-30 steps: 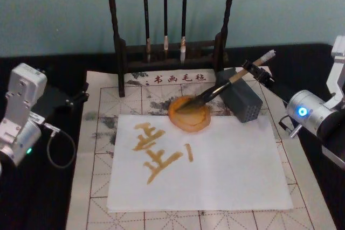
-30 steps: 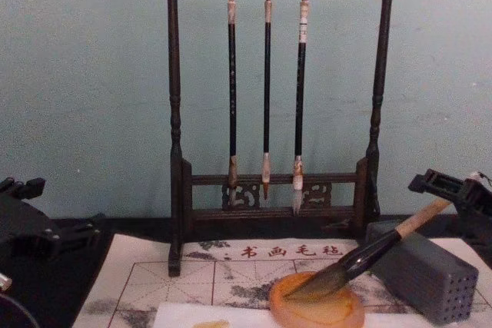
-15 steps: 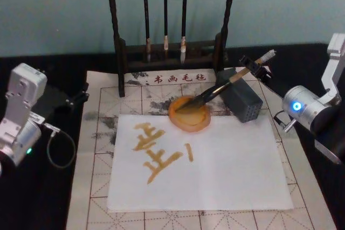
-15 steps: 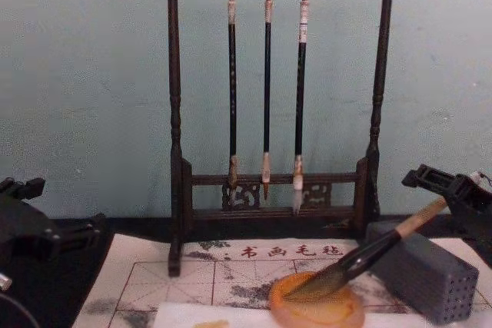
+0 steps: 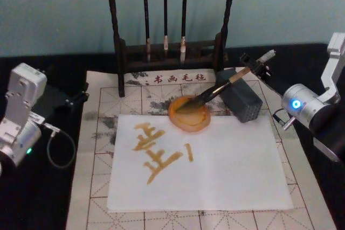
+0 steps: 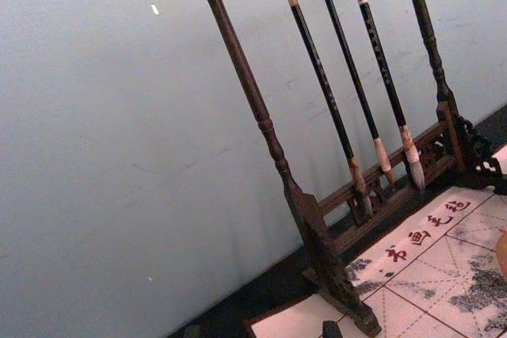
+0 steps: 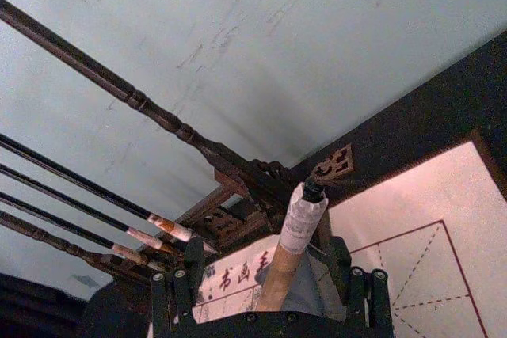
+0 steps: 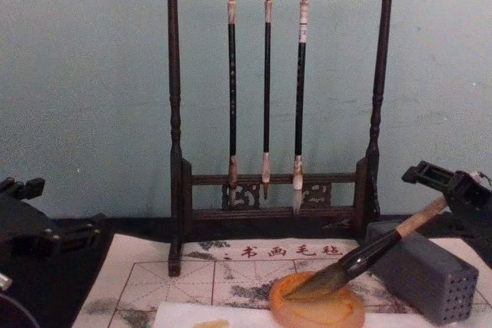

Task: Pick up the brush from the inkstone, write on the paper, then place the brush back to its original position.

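The brush lies with its dark tip in the inkstone. Its handle leans on the grey block just beside the inkstone. The right gripper is at the handle's white end. The right wrist view shows its jaws open, one on each side of the handle, with gaps. The head view shows the paper with brown strokes, its edge under the inkstone. The left gripper sits well apart from the inkstone, and it is open.

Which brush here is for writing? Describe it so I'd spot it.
Start at the tall dark rack at the back; in front sits a round orange dish. The brush rests its tuft there: thick, tan-handled, unlike the rack's three thin black brushes.
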Controlling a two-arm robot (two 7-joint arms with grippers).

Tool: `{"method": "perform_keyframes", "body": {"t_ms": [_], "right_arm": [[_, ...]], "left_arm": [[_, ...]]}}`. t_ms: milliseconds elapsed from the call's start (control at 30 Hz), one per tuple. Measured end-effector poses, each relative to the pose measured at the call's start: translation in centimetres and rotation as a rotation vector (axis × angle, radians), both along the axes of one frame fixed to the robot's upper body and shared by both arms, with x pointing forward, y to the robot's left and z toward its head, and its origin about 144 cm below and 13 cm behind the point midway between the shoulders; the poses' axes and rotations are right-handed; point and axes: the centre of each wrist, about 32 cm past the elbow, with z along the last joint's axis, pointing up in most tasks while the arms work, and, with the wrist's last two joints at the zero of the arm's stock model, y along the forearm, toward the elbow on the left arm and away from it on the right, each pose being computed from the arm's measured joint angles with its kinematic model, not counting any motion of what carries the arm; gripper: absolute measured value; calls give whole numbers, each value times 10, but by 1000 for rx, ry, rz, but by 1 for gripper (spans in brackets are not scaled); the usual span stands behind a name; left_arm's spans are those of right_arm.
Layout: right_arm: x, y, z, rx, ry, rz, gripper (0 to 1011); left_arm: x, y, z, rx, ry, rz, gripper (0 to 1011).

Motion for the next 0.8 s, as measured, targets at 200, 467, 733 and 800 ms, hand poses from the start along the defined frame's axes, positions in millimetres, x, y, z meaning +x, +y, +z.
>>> {"method": "perform_keyframes", "body": {"t_ms": [200, 467, 733, 800], "right_arm": [[2, 1, 0, 2, 4, -1, 1002], [5, 4, -2, -4, 7, -1, 1002], [8, 6, -2, -15, 6, 3, 1002], [8, 6, -2, -15, 6, 3, 1002]], "left_arm": [[0, 0, 0, 0, 0, 0, 1001], [0, 0, 0, 0, 0, 0, 1001], [0, 0, 0, 0, 0, 0, 1001], [0, 0, 0, 0, 0, 0, 1001]]}}
